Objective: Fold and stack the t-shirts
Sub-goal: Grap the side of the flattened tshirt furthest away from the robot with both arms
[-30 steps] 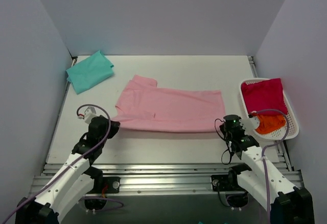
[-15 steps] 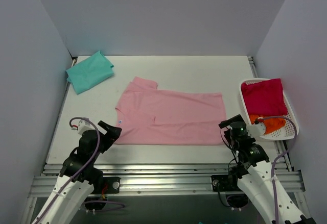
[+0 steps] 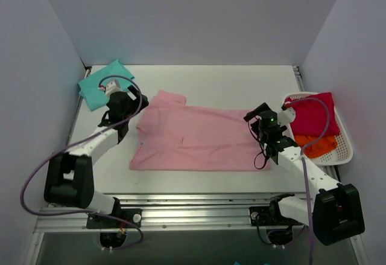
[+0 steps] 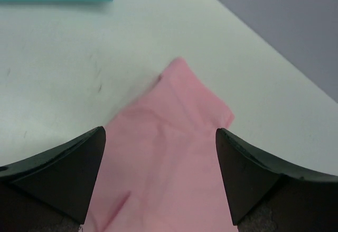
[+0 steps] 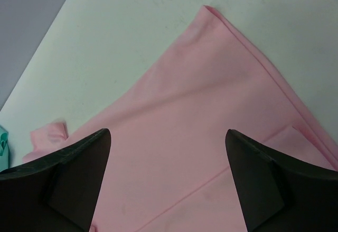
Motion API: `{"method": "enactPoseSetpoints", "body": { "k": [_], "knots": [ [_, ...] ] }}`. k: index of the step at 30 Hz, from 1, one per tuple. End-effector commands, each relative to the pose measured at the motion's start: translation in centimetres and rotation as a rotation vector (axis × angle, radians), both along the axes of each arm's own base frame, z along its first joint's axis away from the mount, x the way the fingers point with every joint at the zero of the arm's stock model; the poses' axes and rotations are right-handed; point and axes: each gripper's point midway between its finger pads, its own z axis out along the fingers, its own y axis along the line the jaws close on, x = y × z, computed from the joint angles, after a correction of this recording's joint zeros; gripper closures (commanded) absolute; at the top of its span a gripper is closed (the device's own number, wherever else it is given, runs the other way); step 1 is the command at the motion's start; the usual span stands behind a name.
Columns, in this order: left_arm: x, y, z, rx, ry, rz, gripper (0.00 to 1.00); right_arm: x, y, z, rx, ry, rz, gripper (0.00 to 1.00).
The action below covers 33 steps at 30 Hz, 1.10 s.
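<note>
The pale pink t-shirt (image 3: 199,138) lies flat in a long folded band across the middle of the table. One sleeve (image 3: 170,98) sticks out at its far left. The teal t-shirt (image 3: 104,85) sits folded in the far left corner. My left gripper (image 3: 128,111) hovers open over the pink shirt's left end. In the left wrist view the pink cloth (image 4: 174,137) shows under the left gripper (image 4: 159,131). My right gripper (image 3: 254,122) hovers open over the shirt's right end. The right gripper (image 5: 168,131) has only pink fabric (image 5: 200,94) below it. Neither holds anything.
A white basket (image 3: 345,154) stands at the table's right edge, holding a red cloth (image 3: 313,114) and an orange cloth (image 3: 316,145). Grey walls close in the table on three sides. Metal rails run along the near edge.
Both grippers were shut at the pink shirt's near edge, then opened and let go. Both arms have since swung forward over the shirt's left and right ends. The shirt now lies flatter.
</note>
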Motion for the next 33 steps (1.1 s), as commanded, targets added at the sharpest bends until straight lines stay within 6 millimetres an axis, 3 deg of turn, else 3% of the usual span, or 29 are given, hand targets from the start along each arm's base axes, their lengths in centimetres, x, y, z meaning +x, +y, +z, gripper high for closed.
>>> {"method": "enactPoseSetpoints", "body": {
  "k": [1,2,3,4,5,6,7,11,17,18,22,29,33],
  "knots": [
    [9.5,-0.4,2.9,-0.045,-0.222,-0.202,0.06,3.2,0.9,3.8,0.012,-0.167,0.032,0.15],
    [11.4,1.0,2.6,-0.058,-0.220,-0.204,0.06,3.3,0.8,3.5,0.006,-0.164,0.031,0.14],
    [13.9,0.6,5.0,-0.077,-0.269,-0.260,0.06,3.5,0.7,3.7,0.007,-0.177,0.028,0.15],
    [15.9,0.7,1.1,-0.088,-0.205,-0.274,0.06,3.7,0.6,3.7,0.003,-0.179,0.025,0.15],
    [17.2,0.6,0.7,-0.095,-0.195,-0.295,0.06,3.9,0.5,3.5,0.001,-0.172,0.026,0.15],
    [19.4,0.7,2.6,-0.100,-0.223,-0.311,0.06,4.2,0.3,4.0,0.001,-0.180,0.020,0.15],
    [20.6,1.4,-0.6,-0.115,-0.169,-0.323,0.06,4.4,0.2,4.1,-0.003,-0.180,0.021,0.15],
    [23.8,0.3,-3.3,-0.144,-0.086,-0.374,0.06,4.7,-0.1,5.0,-0.014,-0.195,0.020,0.15],
    [23.6,-1.3,-6.1,-0.190,-0.010,-0.436,0.05,4.6,-0.8,4.9,-0.010,-0.204,0.005,0.15],
    [23.1,-3.6,-6.5,-0.186,0.006,-0.478,0.05,4.5,-0.8,4.7,-0.009,-0.201,0.006,0.15],
    [21.9,-6.1,-7.2,-0.159,0.043,-0.537,0.05,4.6,-0.7,3.8,0.001,-0.186,0.014,0.15],
    [20.7,-8.5,-8.9,-0.142,0.100,-0.565,0.05,4.5,-0.7,3.0,0.009,-0.168,0.018,0.15],
    [20.3,-8.8,-10.3,-0.137,0.131,-0.561,0.04,4.4,-0.9,3.0,0.008,-0.168,0.012,0.15]
  ]
}}
